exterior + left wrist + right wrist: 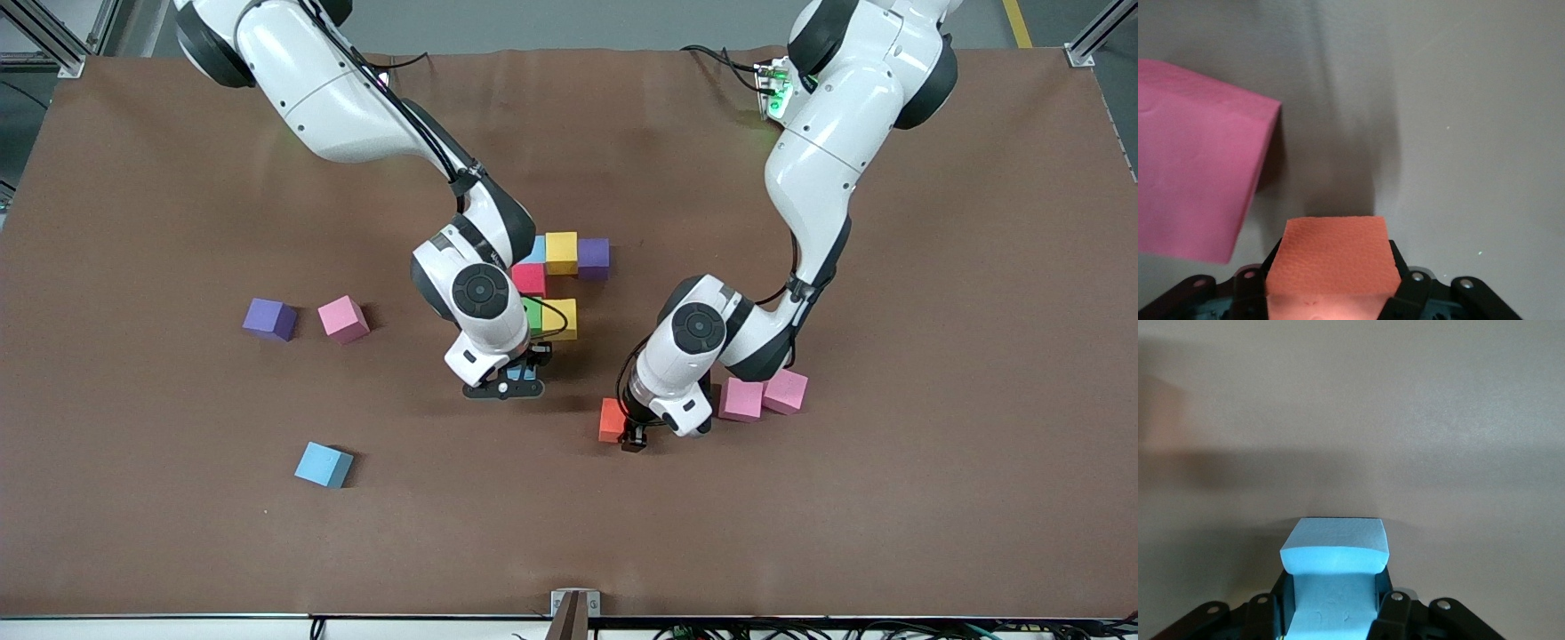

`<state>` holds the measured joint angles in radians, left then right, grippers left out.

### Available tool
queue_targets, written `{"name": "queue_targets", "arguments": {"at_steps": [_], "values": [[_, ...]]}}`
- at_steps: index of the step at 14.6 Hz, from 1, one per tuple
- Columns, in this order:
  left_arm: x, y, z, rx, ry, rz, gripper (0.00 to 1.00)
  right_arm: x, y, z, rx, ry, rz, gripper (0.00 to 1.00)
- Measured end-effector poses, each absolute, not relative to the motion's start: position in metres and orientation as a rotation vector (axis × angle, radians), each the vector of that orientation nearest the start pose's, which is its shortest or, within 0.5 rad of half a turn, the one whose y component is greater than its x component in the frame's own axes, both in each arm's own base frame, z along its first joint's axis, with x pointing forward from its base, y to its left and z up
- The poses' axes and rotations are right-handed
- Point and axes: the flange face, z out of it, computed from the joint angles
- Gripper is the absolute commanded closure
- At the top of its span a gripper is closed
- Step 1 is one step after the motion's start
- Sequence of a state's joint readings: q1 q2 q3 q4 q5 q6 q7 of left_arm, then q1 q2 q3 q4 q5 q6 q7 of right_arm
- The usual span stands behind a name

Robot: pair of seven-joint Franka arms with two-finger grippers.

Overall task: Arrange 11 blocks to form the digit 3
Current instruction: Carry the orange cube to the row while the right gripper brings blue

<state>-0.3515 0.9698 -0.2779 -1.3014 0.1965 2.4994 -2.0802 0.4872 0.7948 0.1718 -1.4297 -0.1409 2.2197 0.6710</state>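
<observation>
Left gripper (pixel 633 442) clamped on orange block (pixel 1331 257), down by pink blocks (pixel 763 396). Right gripper (pixel 516 380) squeezing light blue block (pixel 1336 547), ready to extend the digit (pixel 560 280).

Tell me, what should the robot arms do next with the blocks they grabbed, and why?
Probably lift. The left gripper is pinching the orange block on the table beside the pink block. The right gripper is shut on a light blue block near the half-built figure, so that one likely gets placed there.
</observation>
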Motion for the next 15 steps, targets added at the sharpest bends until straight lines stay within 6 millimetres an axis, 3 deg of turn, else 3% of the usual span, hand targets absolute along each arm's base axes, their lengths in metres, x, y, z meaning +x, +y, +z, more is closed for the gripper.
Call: {"name": "queue_targets", "arguments": {"at_steps": [3, 6, 12, 15], "values": [[0.643, -0.413, 0.214, -2.484, -2.253, 0.108, 0.81, 0.59, 0.422, 0.225, -3.132, -0.027, 0.005, 1.0], [0.618, -0.43, 0.226, -2.392, -2.251, 0.177, 0.81, 0.589, 0.422, 0.224, -3.132, -0.025, 0.007, 1.0], [0.548, -0.452, 0.181, -2.257, -2.185, 0.233, 0.81, 0.586, 0.427, 0.224, -3.13, -0.005, 0.01, 1.0], [0.537, -0.453, 0.182, -2.263, -2.176, 0.219, 0.81, 0.583, 0.431, 0.224, -3.126, -0.009, 0.015, 1.0]]}}
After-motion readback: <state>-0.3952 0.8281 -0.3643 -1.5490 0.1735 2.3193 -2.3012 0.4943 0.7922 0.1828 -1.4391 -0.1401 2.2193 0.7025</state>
